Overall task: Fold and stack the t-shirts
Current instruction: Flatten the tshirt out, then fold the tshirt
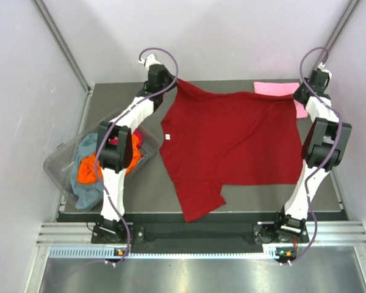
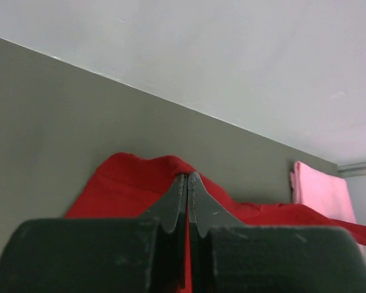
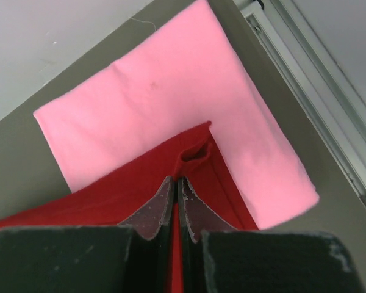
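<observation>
A dark red t-shirt lies spread across the table, white neck label at its left side. My left gripper is shut on its far left corner; in the left wrist view the red cloth runs between the closed tips of the left gripper. My right gripper is shut on the far right corner, red cloth pinched between the tips of the right gripper. That corner is held up over a folded light pink t-shirt at the back right.
A clear plastic tub at the table's left edge holds orange and grey-blue shirts, partly hidden by the left arm. The pink shirt also shows in the left wrist view. White walls close in the back and sides.
</observation>
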